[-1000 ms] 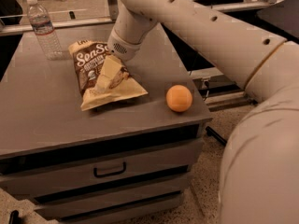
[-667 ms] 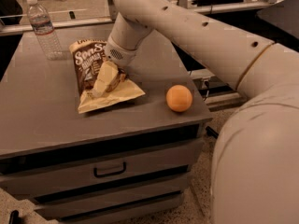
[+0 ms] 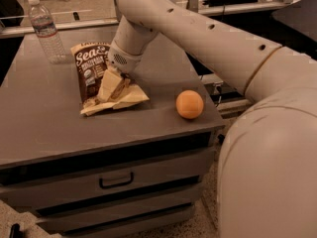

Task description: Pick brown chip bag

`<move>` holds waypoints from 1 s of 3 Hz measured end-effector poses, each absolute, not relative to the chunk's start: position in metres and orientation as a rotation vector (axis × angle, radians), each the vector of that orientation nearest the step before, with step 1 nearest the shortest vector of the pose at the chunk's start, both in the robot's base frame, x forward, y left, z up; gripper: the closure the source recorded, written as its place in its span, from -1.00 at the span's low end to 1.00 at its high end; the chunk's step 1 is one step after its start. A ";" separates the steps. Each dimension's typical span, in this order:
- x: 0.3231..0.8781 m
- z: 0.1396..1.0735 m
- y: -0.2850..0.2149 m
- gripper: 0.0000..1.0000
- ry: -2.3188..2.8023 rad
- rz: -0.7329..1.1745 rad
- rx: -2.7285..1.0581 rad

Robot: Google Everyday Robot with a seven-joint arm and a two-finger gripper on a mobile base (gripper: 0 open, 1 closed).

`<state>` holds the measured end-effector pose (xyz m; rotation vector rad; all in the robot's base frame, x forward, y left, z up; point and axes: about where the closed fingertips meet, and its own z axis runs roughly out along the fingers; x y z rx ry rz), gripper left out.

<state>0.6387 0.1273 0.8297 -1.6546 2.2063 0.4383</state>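
The brown chip bag lies on the grey cabinet top, left of centre. It is dark brown and cream, with white "Sea" script at its top and a crumpled tan lower edge. My gripper reaches down from the upper right and rests on the bag's lower right part, touching it. The gripper and wrist cover that part of the bag.
A clear water bottle stands at the back left of the top. An orange ball sits near the right front edge. The cabinet has a drawer with a handle below. My arm spans the right side.
The wrist has shifted slightly lower on the bag. The bag, bottle and ball keep their places on the cabinet top.
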 end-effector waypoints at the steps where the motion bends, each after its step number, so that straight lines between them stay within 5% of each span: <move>1: 0.639 0.833 0.127 0.63 2.206 0.439 -1.655; 2: 0.639 0.835 0.127 1.00 2.206 0.439 -1.655; 3: 0.639 0.836 0.127 1.00 2.206 0.439 -1.655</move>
